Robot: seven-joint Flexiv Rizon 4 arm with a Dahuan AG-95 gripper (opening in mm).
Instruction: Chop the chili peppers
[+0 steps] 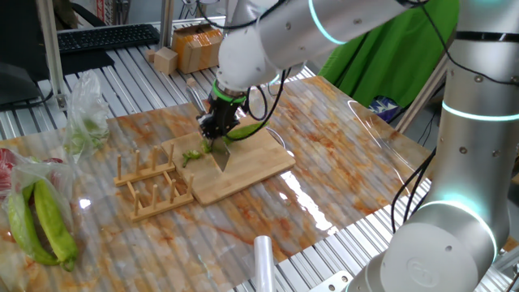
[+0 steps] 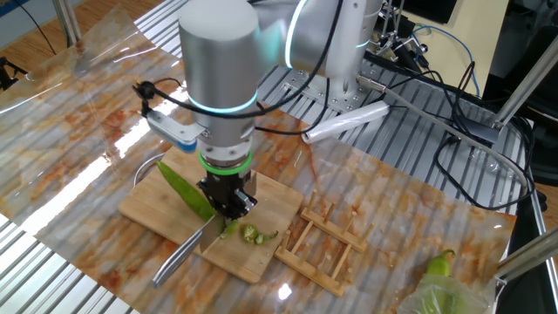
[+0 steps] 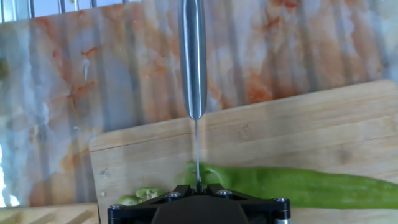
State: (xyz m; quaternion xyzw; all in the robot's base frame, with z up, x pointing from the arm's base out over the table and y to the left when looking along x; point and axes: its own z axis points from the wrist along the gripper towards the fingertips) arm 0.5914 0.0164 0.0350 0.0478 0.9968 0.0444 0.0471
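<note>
Where it points straight down over the cutting board (image 2: 266, 205), one gripper (image 2: 228, 202) is clamped tight on one knife (image 2: 185, 251), blade edge on one long green chili (image 3: 298, 185). A few cut slices (image 2: 248, 232) lie beside it. One wooden rack (image 2: 324, 242) adjoins the board on the counter (image 2: 78, 122).

A robotics lab: aluminium-profile bench (image 1: 146, 69), loose cables (image 2: 436, 65), keyboard (image 1: 105, 36), green backdrop (image 1: 389, 57).

No readable text anywhere, no labels, brands, numbers or signs legible on any surface, far cardboard boxes too small and blurred to read
</note>
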